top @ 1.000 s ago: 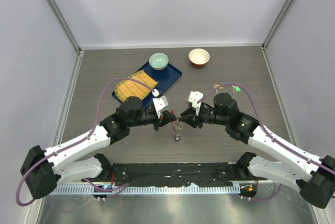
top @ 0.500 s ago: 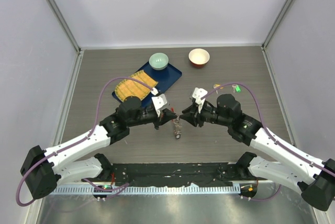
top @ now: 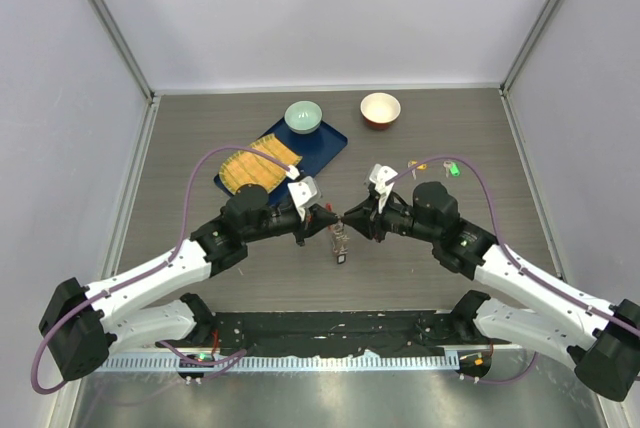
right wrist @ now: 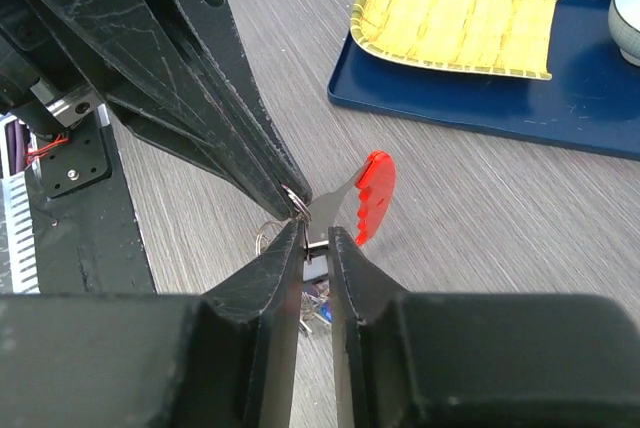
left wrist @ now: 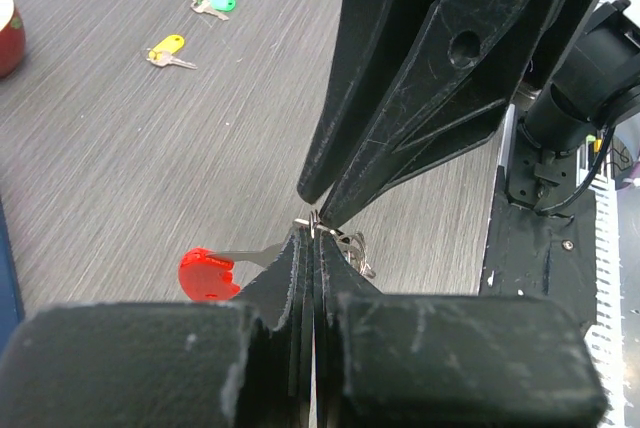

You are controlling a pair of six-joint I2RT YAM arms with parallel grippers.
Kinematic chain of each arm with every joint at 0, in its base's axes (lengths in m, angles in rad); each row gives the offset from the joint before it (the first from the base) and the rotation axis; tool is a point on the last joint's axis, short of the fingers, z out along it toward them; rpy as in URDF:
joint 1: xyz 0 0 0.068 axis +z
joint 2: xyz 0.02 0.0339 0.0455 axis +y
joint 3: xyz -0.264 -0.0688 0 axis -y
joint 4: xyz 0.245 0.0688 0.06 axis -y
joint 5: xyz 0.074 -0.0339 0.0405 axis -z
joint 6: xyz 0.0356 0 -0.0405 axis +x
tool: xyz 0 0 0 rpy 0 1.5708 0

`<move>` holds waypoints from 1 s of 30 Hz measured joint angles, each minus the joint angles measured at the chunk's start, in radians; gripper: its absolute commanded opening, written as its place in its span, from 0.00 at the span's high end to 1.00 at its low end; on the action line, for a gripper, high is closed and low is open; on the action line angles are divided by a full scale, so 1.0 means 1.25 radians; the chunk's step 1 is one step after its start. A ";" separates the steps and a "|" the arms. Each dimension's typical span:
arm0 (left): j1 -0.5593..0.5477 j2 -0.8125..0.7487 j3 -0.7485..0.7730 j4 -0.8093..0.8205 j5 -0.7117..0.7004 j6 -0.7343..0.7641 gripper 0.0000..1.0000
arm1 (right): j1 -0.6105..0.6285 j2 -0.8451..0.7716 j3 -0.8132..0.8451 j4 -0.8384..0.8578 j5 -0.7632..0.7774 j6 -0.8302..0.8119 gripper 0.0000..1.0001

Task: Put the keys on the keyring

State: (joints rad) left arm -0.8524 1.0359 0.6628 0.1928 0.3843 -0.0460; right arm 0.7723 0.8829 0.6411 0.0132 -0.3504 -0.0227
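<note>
The keyring (top: 340,244) hangs between the two grippers over the middle of the table. My left gripper (top: 329,220) is shut on its silver ring (left wrist: 314,220), and a red-headed piece (left wrist: 208,274) sticks out to the left of the fingers. My right gripper (top: 348,218) meets it tip to tip. Its jaws (right wrist: 315,236) stand a narrow gap apart, still closing around a small silver piece of the bunch just below the ring (right wrist: 293,198), beside the red-headed piece (right wrist: 375,198). Two keys lie on the table at the far right, one green (top: 453,170) (left wrist: 213,4) and one yellow (top: 413,164) (left wrist: 165,49).
A blue tray (top: 326,144) at the back left carries a yellow woven mat (top: 257,167) and a pale green bowl (top: 303,116). A red bowl with a white inside (top: 380,108) stands at the back centre. White walls close in the table.
The right gripper's jaws have narrowed around the bunch and its wrist has shifted slightly. The left gripper has stayed shut on the ring in the same place.
</note>
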 measured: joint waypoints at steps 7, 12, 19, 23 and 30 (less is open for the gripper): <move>0.000 0.000 -0.013 0.016 -0.016 -0.004 1.00 | 0.000 0.013 -0.002 0.008 -0.005 0.005 0.97; 0.000 -0.008 -0.030 0.045 -0.031 -0.022 1.00 | 0.000 0.013 -0.003 0.011 -0.018 0.006 0.99; 0.000 -0.016 -0.094 0.161 -0.062 -0.079 1.00 | -0.002 0.016 -0.020 0.042 -0.053 0.009 0.99; 0.000 -0.013 -0.133 0.240 -0.078 -0.118 1.00 | -0.004 0.024 -0.043 0.094 -0.070 0.031 0.99; -0.004 0.029 -0.179 0.382 -0.113 -0.157 1.00 | -0.019 0.044 -0.086 0.197 -0.066 0.078 0.99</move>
State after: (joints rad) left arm -0.8574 1.0718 0.4397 0.6704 0.2428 -0.2428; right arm 0.7483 0.9379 0.5331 0.2588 -0.4332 0.0746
